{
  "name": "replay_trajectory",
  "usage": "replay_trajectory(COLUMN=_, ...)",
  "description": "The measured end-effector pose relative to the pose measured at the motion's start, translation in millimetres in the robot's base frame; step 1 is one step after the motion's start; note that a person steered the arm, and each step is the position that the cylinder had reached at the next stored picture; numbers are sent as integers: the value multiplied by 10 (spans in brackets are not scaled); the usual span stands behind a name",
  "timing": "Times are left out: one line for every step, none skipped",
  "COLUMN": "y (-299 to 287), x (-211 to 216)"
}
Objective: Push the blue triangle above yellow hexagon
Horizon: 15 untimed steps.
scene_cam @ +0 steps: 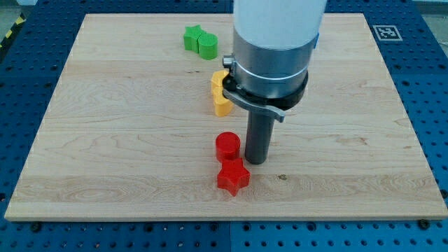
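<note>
My tip [257, 162] rests on the wooden board [105, 140], just right of a red cylinder [227, 145] and just above and right of a red star [233, 176]. Two yellow blocks sit at the arm's left edge, one upper [218, 82] and one lower [222, 106]. Both are partly hidden by the arm, so I cannot tell which is the hexagon. A small sliver of blue [317, 42] shows at the arm's right edge. I cannot tell whether it is the blue triangle. The arm hides the board behind it.
A green star [193, 36] and a rounded green block [208, 46] sit touching each other near the view's top, left of the arm. The board lies on a blue perforated table.
</note>
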State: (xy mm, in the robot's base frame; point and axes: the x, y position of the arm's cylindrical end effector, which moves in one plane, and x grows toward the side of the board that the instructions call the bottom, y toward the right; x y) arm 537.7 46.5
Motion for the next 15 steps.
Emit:
replay_trajectory(y=211, x=-349)
replay_trajectory(y=299, x=-799)
replay_trajectory(y=302, x=-1346)
replay_trajectory(y=302, x=-1857)
replay_trajectory(y=301, x=-2409)
replay_trajectory(y=301, x=-2837)
replay_trajectory(y=382, x=-3137)
replay_trajectory(y=805, x=-3301)
replay_trajectory(y=1001, x=-3294)
replay_trajectory(y=1009, x=-3163)
replay_trajectory(y=1029, x=-2978)
replay_trajectory(y=1115, x=-2823)
replay_trajectory(y=1202, x=-2703)
replay_trajectory(y=1217, x=-2648)
replay_trajectory(y=1213, x=-2632)
